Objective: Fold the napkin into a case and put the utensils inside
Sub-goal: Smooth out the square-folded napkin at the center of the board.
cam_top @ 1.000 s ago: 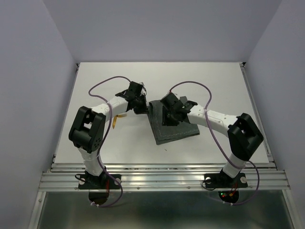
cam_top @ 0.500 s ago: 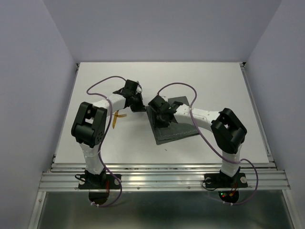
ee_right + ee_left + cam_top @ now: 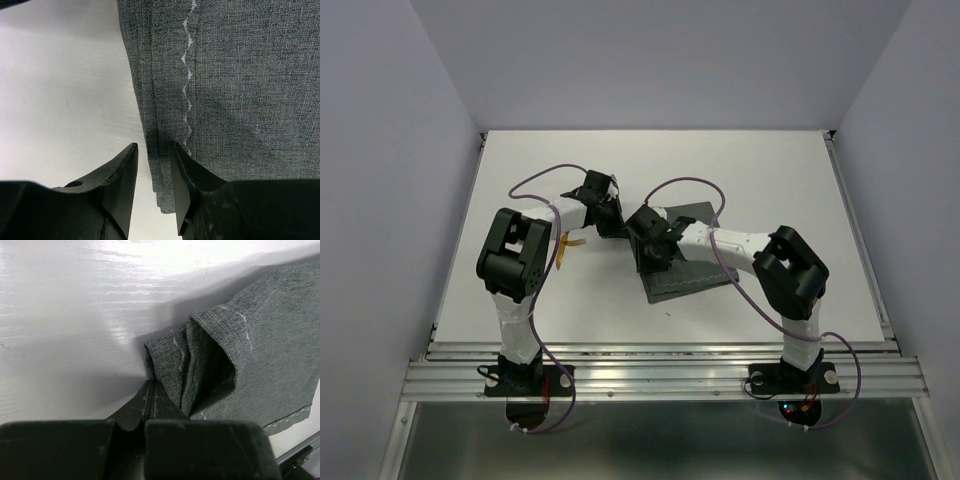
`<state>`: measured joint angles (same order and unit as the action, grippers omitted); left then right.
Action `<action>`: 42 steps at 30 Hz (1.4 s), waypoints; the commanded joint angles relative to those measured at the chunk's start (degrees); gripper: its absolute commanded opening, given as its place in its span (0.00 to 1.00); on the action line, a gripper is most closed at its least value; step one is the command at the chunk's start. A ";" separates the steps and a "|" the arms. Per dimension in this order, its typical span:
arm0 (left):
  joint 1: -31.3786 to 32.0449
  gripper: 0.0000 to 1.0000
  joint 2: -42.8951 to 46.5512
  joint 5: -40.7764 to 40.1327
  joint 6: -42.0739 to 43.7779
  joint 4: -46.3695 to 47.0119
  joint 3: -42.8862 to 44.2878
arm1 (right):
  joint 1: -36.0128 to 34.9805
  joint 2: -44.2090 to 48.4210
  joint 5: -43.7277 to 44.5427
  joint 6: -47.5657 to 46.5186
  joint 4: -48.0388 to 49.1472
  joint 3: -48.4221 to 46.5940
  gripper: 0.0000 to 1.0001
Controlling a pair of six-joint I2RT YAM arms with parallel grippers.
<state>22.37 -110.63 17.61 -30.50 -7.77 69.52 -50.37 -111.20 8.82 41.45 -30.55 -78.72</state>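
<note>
The napkin is a folded dark grey-green cloth in the middle of the table. My left gripper is at its far left corner. In the left wrist view this gripper is shut on that corner of the napkin, and the layers gape open beside it. My right gripper is over the napkin's left edge. In the right wrist view it is open, with the layered edge of the napkin between its jaws. Gold utensils lie left of the cloth, partly hidden by the left arm.
The white table has a metal rail along its near edge. Purple cables loop above both arms. Grey walls enclose the table on three sides.
My right gripper has moved left across the napkin to its left edge, its arm folding in. My left gripper has stayed at the cloth's far left corner, shifting only slightly.
</note>
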 commanded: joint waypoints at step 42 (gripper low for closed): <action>-0.49 0.00 -1.43 3.40 0.53 1.97 2.29 | -1.40 8.28 6.21 2.23 -1.53 4.27 0.00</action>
<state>22.02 -111.77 20.05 -30.52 -6.46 69.54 -51.13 -105.82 13.28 43.05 -31.59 -75.00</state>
